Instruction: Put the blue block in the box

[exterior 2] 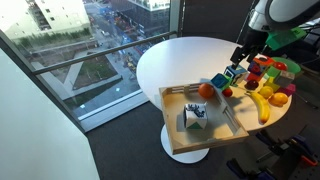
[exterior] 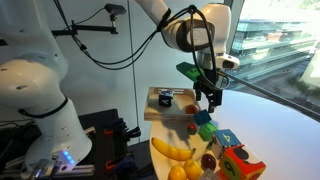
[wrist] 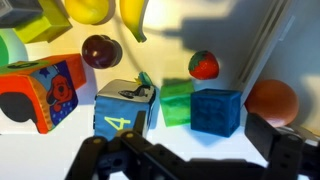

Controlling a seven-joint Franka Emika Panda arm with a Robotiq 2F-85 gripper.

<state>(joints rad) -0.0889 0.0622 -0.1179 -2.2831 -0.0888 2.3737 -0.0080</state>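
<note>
While reading an exterior view, note the gripper (exterior: 210, 98) hanging well above the blue block (exterior: 201, 117), apparently not touching it. Note a green cube (exterior: 208, 130) just beside the block, and the box (exterior: 150, 112) near it.

In an exterior view again, find the block (exterior 2: 229, 76) under the gripper (exterior 2: 240, 58), amid crowded toys. Find the box (exterior 2: 166, 120) near the block, already holding a white item (exterior 2: 195, 117).

In the wrist view, see the gripper (wrist: 190, 165) spread wide, pinching nothing. See the block (wrist: 215, 110) ahead, nearer one finger than the other. See the green cube (wrist: 177, 102) touching the block or nearly so, and a numbered cube (wrist: 125, 108) just past the green one. See an orange fruit (wrist: 272, 100) just beside the block on its other side, and a strawberry (wrist: 204, 65) near, behind it.

Judging from this:
- May pinch the green cube together with the block, if closing off-centre.
- May land a finger on either neighbour and knock the block askew.
- May squeeze only a corner and lose the block on the way.
- May release onto the box rim or the white item and leave the block tilted or outside.
</note>
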